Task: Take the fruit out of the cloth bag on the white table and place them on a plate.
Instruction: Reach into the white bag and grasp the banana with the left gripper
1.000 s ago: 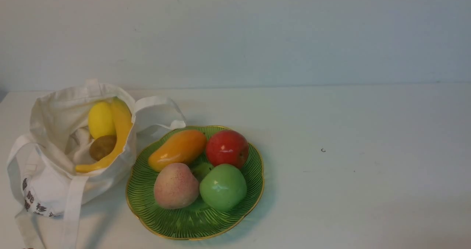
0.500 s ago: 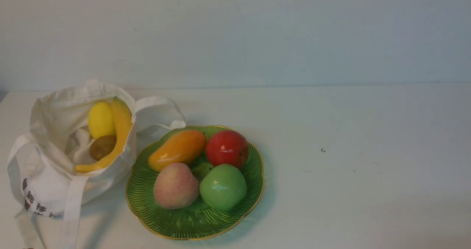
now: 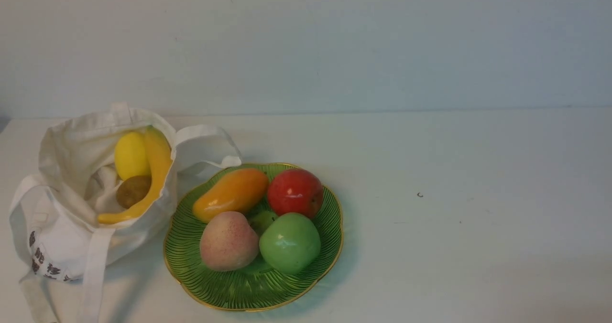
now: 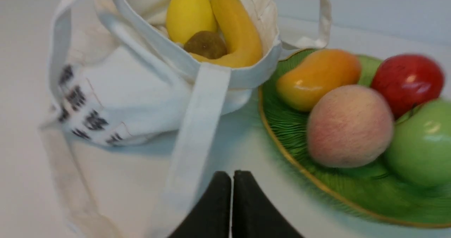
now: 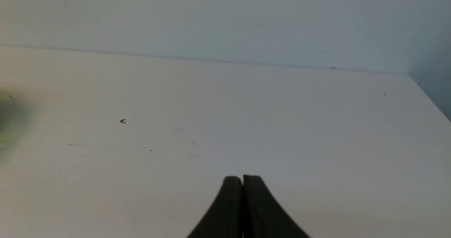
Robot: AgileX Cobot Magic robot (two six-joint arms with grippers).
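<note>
The white cloth bag (image 3: 71, 208) lies open at the table's left. In it are a banana (image 3: 155, 170), a lemon (image 3: 130, 155) and a brown kiwi (image 3: 133, 190). They also show in the left wrist view: banana (image 4: 236, 30), lemon (image 4: 188, 14), kiwi (image 4: 206, 45). The green plate (image 3: 229, 285) beside the bag holds an orange mango (image 3: 232, 193), a red apple (image 3: 295, 192), a peach (image 3: 228, 242) and a green apple (image 3: 289, 242). My left gripper (image 4: 232, 174) is shut and empty, in front of the bag's strap (image 4: 197, 125). My right gripper (image 5: 242, 179) is shut and empty over the bare white table (image 5: 282, 125). Neither gripper shows in the front view.
A tiny dark speck (image 3: 420, 195) lies on the table right of the plate. The bag's loose handles (image 3: 205, 146) drape toward the plate's rim. A pale wall stands along the table's far edge.
Nothing on the table has moved. A small dark tip at the front view's bottom-left edge has dropped out of view.
</note>
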